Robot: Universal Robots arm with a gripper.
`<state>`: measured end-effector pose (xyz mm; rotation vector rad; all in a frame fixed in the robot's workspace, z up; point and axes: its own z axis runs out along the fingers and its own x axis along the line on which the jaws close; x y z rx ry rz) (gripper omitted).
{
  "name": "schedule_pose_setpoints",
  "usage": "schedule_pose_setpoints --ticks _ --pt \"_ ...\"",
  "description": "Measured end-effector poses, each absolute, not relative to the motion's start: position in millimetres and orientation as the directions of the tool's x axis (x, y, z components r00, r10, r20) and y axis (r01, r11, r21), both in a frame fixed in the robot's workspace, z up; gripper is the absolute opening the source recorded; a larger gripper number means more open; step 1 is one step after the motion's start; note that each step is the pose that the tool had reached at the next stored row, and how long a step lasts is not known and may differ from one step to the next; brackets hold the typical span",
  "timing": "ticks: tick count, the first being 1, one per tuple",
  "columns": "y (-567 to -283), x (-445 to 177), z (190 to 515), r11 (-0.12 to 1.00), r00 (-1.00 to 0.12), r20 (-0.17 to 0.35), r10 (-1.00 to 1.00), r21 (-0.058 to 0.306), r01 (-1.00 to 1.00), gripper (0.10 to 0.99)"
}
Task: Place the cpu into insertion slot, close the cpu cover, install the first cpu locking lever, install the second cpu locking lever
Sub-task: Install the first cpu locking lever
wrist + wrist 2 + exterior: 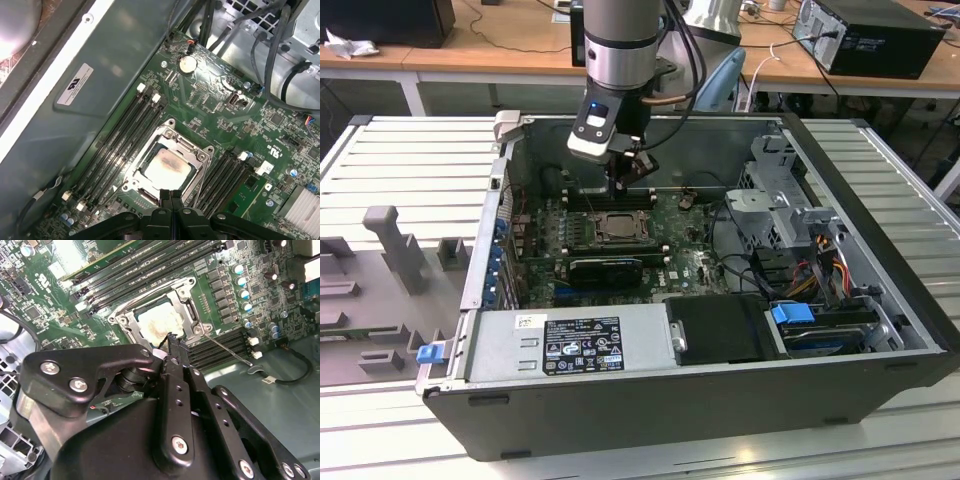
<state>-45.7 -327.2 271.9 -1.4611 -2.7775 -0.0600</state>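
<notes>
Exterior view: the gripper [623, 188], on an arm reaching into an open computer case [720, 400], hangs at twelve o'clock of the insertion slot [617, 226], just above it.

Second wrist view: the claw is clenched with nothing between its tips, at the edge of the cpu cover [186, 302]. The cover lies down over the cpu [157, 322]. A thin locking lever [227, 349] juts out free beside it.

First wrist view: the cpu sits in the slot, framed by the cover.

Risk: the clenched tips could slip off the thin lever and strike the board.

Ribbed metal workbench [410, 170], wooden desks [470, 45] behind, trailing cables [520, 20], blue chair [725, 75]
</notes>
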Motion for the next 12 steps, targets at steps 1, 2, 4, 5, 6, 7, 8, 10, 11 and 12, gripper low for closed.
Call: schedule_pose_setpoints --ticks 1,2,4,5,6,7,8,10,11,12 --pt "-327.2 -45.6 271.8 0.568 -0.569 0.020 0.822 0.033 0.822 0.106" --pt "-327.2 -45.7 271.9 0.572 -0.572 0.020 0.820 0.033 0.820 0.106" --pt "-327.2 -45.6 271.9 0.581 -0.582 0.020 0.813 0.033 0.813 0.106" --pt "-327.2 -45.7 271.9 0.594 -0.595 0.020 0.803 0.033 0.804 0.106" --pt "-327.2 -45.7 271.9 0.601 -0.602 0.020 0.798 0.033 0.798 0.106" --pt "-327.2 -45.6 271.9 0.611 -0.612 0.020 0.791 0.033 0.791 0.106" --pt "-327.2 -45.7 271.8 0.634 -0.635 0.020 0.772 0.033 0.772 0.106" --pt "-327.2 -45.7 271.9 0.657 -0.658 0.020 0.753 0.033 0.753 0.106" --pt "-327.2 -45.7 271.9 0.666 -0.666 0.020 0.745 0.033 0.746 0.106" --pt "-327.2 -45.7 271.9 0.676 -0.677 0.020 0.736 0.033 0.736 0.106"
